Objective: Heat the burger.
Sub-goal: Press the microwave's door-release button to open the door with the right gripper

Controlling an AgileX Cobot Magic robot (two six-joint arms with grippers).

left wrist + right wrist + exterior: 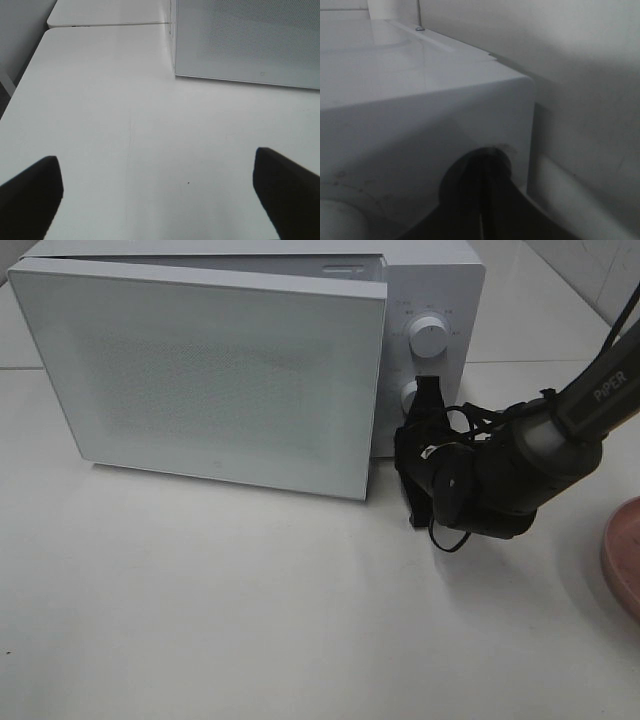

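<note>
Pressing closed fingertips toward the microwave's lower knob

The microwave stands at the back of the white table, and its door is swung slightly out from the body. The right gripper reaches in from the right side with its fingers clenched together and nothing between them. Its tips are at the lower knob of the control panel, below the upper knob; whether they touch the lower knob cannot be told. The left gripper hangs over bare table near the front lower corner of the door, with its fingers released, spread wide and holding nothing. A pink plate shows at the right edge of the table, well apart from the microwave. The burger appears in none of the views, so its position cannot be told.
</note>
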